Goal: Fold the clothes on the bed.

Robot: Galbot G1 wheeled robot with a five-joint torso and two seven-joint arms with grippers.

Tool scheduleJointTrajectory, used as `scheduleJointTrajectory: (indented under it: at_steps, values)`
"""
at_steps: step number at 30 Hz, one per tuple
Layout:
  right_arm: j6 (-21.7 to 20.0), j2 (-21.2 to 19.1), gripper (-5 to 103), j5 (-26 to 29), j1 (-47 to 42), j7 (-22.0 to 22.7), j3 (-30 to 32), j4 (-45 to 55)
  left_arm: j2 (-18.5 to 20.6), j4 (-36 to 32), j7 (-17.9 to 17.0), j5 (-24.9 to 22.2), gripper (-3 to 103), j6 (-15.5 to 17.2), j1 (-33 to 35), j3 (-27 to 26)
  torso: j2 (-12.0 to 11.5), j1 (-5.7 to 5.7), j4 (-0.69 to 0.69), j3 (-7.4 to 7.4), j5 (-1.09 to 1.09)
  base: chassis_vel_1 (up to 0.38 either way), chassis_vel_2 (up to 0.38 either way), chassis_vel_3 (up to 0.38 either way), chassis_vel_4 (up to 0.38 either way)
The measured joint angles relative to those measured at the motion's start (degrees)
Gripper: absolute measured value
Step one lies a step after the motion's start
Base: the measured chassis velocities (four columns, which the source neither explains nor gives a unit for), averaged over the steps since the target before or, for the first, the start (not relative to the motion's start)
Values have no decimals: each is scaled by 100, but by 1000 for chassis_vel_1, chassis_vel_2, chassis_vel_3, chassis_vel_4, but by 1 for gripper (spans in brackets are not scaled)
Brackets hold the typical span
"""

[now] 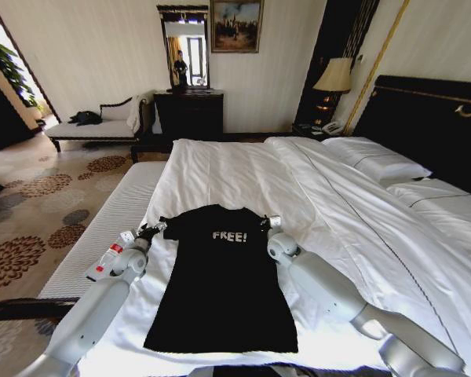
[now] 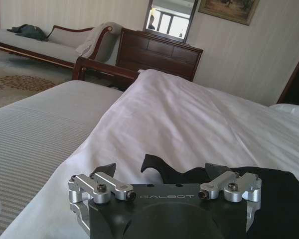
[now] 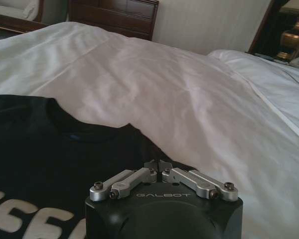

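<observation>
Black short-sleeved soft T-shirt with white "FREE!" lettering spread flat, chest up, on the white duvet of the large dark-framed bed, collar toward the far end of the duvet, hem nearest the robot. Far smaller than the bed, lying on its near half.

Left tool down at the T-shirt's left sleeve, at the shoulder edge level with the collar. In the left wrist view, left tool with fingers spread apart, a raised fold of the black sleeve standing between them, fabric not clamped.

Right tool down at the T-shirt's opposite sleeve, on the other side of the lettering, roughly level with the left tool. In the right wrist view, right tool with fingers drawn together, tips meeting right at the shoulder edge of the black fabric; cannot tell whether cloth is pinched between them.

White pillows beyond the T-shirt toward the tall dark headboard, well apart from both tools.
</observation>
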Motion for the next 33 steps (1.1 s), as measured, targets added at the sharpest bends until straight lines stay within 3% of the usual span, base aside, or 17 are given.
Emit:
scheduleJointTrajectory:
  at_steps: [17, 28, 30, 33]
  values:
    - [155, 617, 0, -645, -56, -182, -670, 47, 50, -293, -65, 69, 100, -31, 279, -96, 0, 1, 1, 0, 2, 0, 0, 0, 0]
    - [299, 291, -1, -889, -263, -298, -1005, 326, -2, -304, -73, 104, 100, -40, 293, -63, 0, 1, -1, 0, 1, 0, 0, 0, 0]
    - [382, 275, 4, -877, -274, -328, -1000, 349, -8, -304, -72, 108, 100, -41, 293, -54, 0, 1, -1, 0, 2, 0, 0, 0, 0]
    - [799, 196, 20, -868, -280, -520, -966, 439, -24, -304, -70, 126, 100, -41, 298, -40, 0, 1, -1, 0, 2, 0, 0, 0, 0]
